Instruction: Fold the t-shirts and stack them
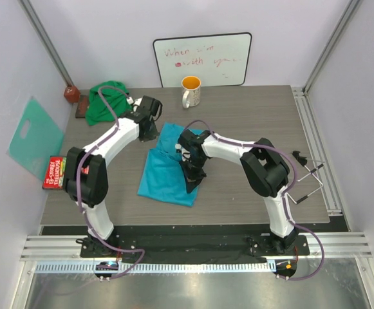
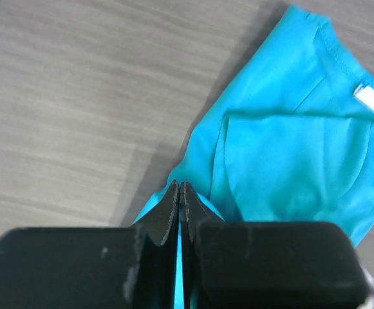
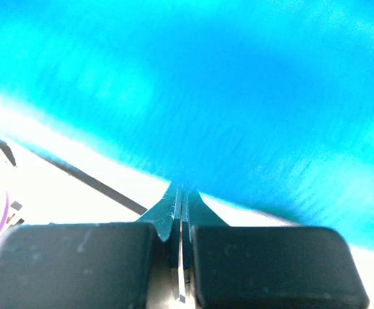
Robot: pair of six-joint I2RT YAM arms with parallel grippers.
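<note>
The turquoise t-shirt (image 1: 164,177) lies partly folded at the centre of the bench (image 1: 251,122), and the green t-shirt (image 1: 106,103) is bunched at upper left. The left tool (image 2: 179,187) is closed at the turquoise shirt's edge. The right tool (image 3: 181,188) is closed against its cloth; whether either pinches fabric is unclear.

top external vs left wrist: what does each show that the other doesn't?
Top external only: green t-shirt, mug, whiteboard. Left wrist only: white neck label, and the left tool seen shut at the edge of the turquoise t-shirt. Both: that t-shirt, lying on the grey table.
</note>
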